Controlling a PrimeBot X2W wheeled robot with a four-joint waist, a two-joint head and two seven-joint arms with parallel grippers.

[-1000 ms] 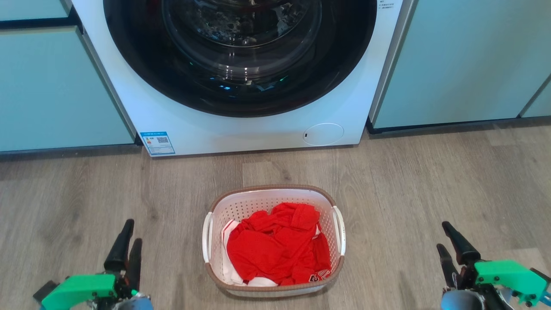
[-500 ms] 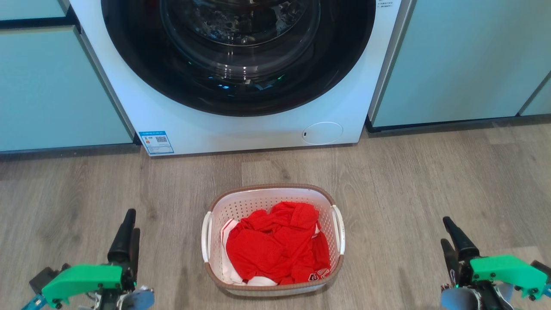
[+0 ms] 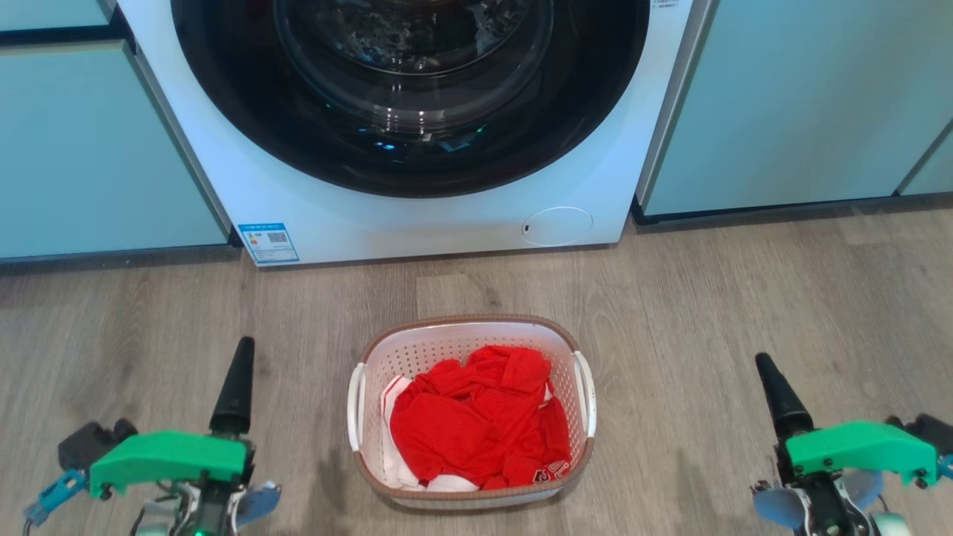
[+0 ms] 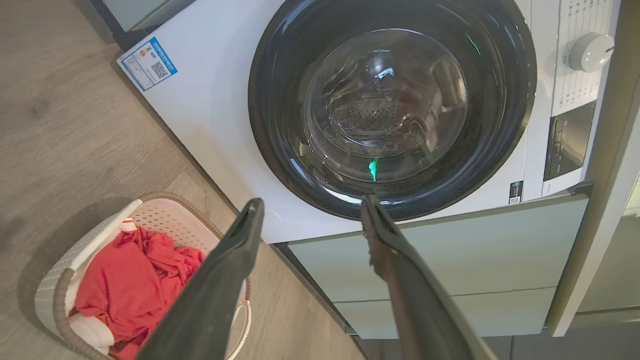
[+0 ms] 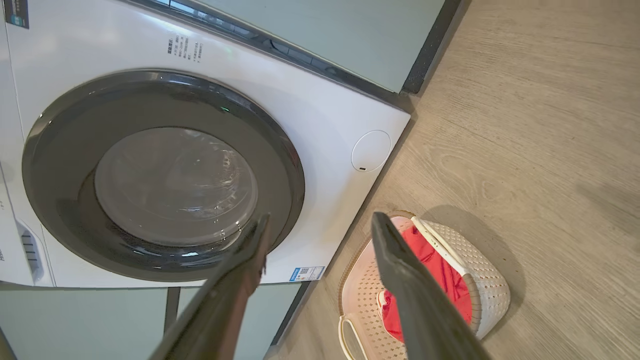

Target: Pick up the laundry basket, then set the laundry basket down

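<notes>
Advanced slightly, left gripper point(image 4: 312, 202) and right gripper point(image 5: 321, 217) are held spread and empty; laundry basket point(image 3: 469, 324) is left unlifted.

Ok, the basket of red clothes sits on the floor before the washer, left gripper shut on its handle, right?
No. The left gripper holds nothing: the head view shows it well left of the laundry basket, clear of the handle. The rest is right.

The laundry basket point(image 3: 469, 321) sits on the wood floor point(image 3: 707, 298) holding red clothes point(image 3: 476, 424). Beyond it, a white washing machine point(image 3: 417, 223) stands between pale green cabinets point(image 3: 97, 149). The left gripper point(image 3: 240, 365) and right gripper point(image 3: 770, 380) hover well apart on either side of the basket.
</notes>
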